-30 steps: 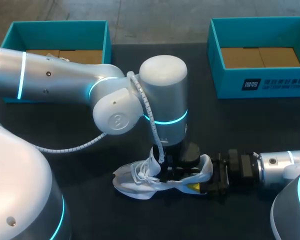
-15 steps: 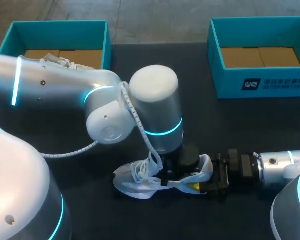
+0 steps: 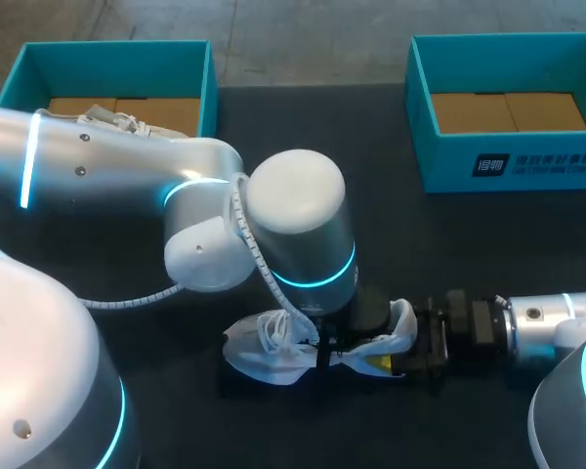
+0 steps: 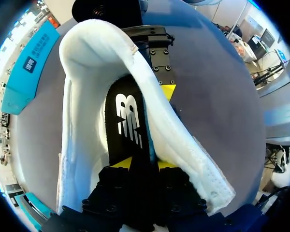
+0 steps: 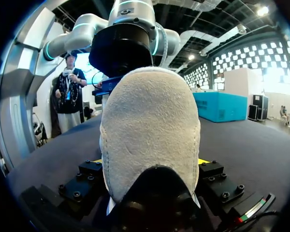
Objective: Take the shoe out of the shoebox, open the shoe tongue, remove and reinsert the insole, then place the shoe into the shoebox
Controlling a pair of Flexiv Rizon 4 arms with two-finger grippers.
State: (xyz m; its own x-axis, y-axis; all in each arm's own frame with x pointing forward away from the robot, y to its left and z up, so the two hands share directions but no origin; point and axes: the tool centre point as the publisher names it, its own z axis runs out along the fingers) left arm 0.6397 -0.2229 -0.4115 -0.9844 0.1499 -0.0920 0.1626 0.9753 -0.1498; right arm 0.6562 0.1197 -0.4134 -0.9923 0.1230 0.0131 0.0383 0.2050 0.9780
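Note:
A white shoe (image 3: 273,354) lies on the black table with its toe to the left and its laces loose. My right gripper (image 3: 393,358) comes in from the right and is shut on the shoe's heel (image 5: 150,125), one finger on each side. My left gripper (image 3: 330,348) reaches down into the shoe's mouth, mostly hidden under its own wrist. In the left wrist view its yellow fingertips (image 4: 121,163) stand close together inside the shoe, pinching the black insole (image 4: 128,121). The right gripper's yellow finger (image 4: 167,92) shows just outside the white collar.
A teal shoebox (image 3: 513,161) with a cardboard floor stands at the back right. Another teal box (image 3: 117,54) at the back left holds something white with laces, partly behind my left arm. That arm spans the table's left half.
My left arm's wrist and elbow have shifted a little left and toward the table's front over the shoe. The right arm has kept still on the heel.

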